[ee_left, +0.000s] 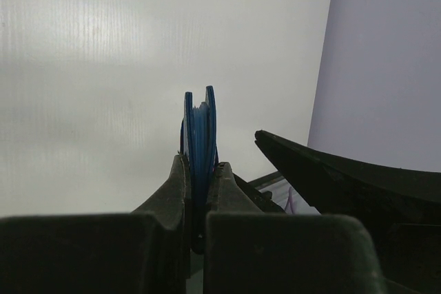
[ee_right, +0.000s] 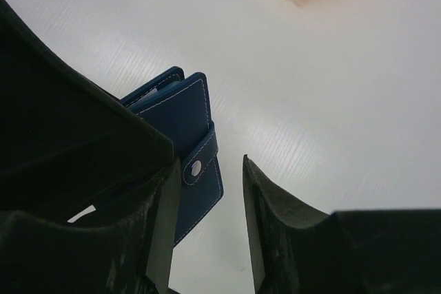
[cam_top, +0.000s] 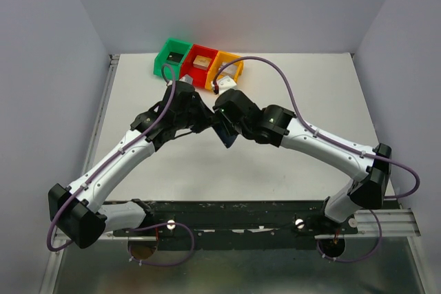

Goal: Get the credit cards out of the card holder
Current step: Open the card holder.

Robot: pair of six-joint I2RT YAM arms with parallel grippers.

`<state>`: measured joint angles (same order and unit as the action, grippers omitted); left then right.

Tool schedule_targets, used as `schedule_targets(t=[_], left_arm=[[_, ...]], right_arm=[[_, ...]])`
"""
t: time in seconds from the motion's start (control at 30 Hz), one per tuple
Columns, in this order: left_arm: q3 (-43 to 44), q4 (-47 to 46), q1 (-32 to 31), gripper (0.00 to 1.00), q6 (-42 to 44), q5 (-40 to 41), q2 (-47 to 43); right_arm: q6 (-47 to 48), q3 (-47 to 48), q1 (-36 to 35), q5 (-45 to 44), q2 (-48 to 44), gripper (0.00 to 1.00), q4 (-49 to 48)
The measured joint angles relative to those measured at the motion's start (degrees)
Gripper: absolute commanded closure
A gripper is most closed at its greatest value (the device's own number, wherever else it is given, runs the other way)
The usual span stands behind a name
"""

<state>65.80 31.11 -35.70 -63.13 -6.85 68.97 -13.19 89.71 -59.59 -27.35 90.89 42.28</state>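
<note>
- We see the left gripper (ee_left: 200,170) clamped tight on the holder (ee_left: 200,118), near the red bin (cam_top: 200,60), on its arm side.
- Our right gripper (ee_right: 210,170) stands partly open and empty, beside the holder.

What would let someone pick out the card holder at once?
Above the table, just in front of the three bins, the left gripper clamps the card holder upright. It is a slim navy booklet with white stitching and a snap strap, unlike the bright plastic bins.

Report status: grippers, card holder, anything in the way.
Left gripper shut on card holder. Right gripper open at its strap tab. Nothing in the way.
</note>
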Motion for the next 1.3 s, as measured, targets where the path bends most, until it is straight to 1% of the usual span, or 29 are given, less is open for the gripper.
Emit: schedule_targets(t=[0.07, 0.2, 0.3, 0.57, 0.7, 1.1, 1.3], left_arm=[[0.0, 0.07, 0.0, 1.0, 0.04, 0.0, 0.0], [0.0, -0.04, 0.0, 1.0, 0.09, 0.0, 0.0], [0.0, -0.17, 0.0, 1.0, 0.09, 0.02, 0.0], [0.0, -0.17, -0.02, 1.0, 0.11, 0.02, 0.0], [0.0, -0.17, -0.02, 1.0, 0.13, 0.15, 0.0], [0.0, 0.24, -0.04, 1.0, 0.63, 0.52, -0.09], [0.0, -0.09, -0.07, 1.0, 0.66, 0.35, -2.12]], right_arm=[[-0.02, 0.28, -0.24, -0.35, 0.26, 0.58, 0.31], [-0.26, 0.94, -0.46, -0.39, 0.79, 0.72, 0.7], [-0.46, 1.2, -0.74, -0.42, 1.07, 0.78, 0.79], [-0.74, 1.31, -1.01, -0.42, 1.25, 0.89, 0.83], [-0.85, 1.42, -1.01, -0.42, 1.29, 1.0, 0.9], [-1.33, 1.4, -0.44, -0.59, 1.29, 1.0, 1.68], [-1.33, 0.55, 0.61, -0.92, 1.38, 1.0, 4.11]])
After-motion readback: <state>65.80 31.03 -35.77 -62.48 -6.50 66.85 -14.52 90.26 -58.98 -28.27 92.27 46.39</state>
